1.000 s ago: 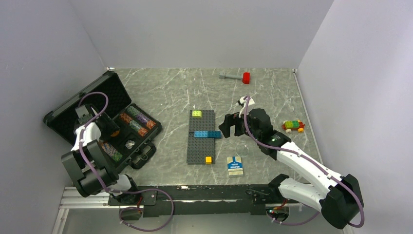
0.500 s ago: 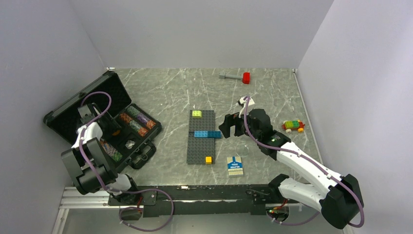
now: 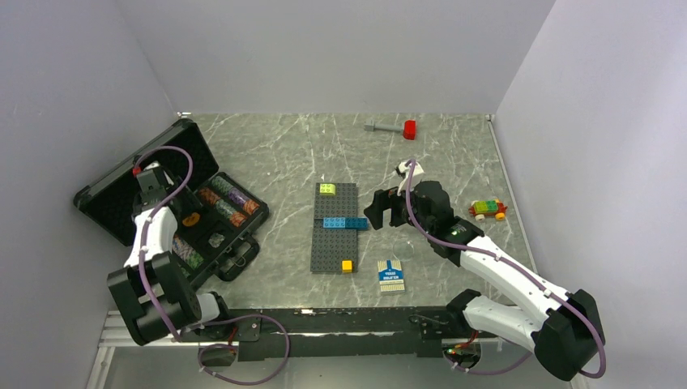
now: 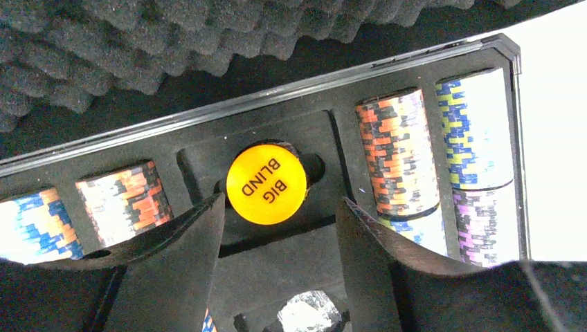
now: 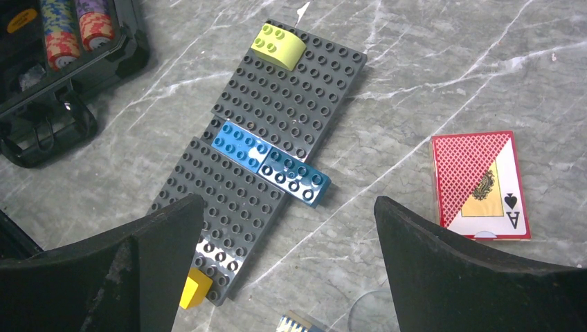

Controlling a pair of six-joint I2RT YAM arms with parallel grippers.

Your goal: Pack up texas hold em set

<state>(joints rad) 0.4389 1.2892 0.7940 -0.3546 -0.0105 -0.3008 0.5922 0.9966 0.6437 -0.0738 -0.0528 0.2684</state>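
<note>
Beyond the left jaws, seemingly untouched, sits the orange button [image 4: 266, 183].

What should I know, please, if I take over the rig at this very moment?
Left gripper: open, hovering over the open case, gripping nothing; the orange button lies just past the fingers.
Right gripper: open and empty, above the table near the red card pack.
Done: the orange button sits in its slot in the case; the chips fill their slots.
Left: the red card pack and the blue-white card pack lie on the table outside the case. Pack both, then close the lid.
</note>
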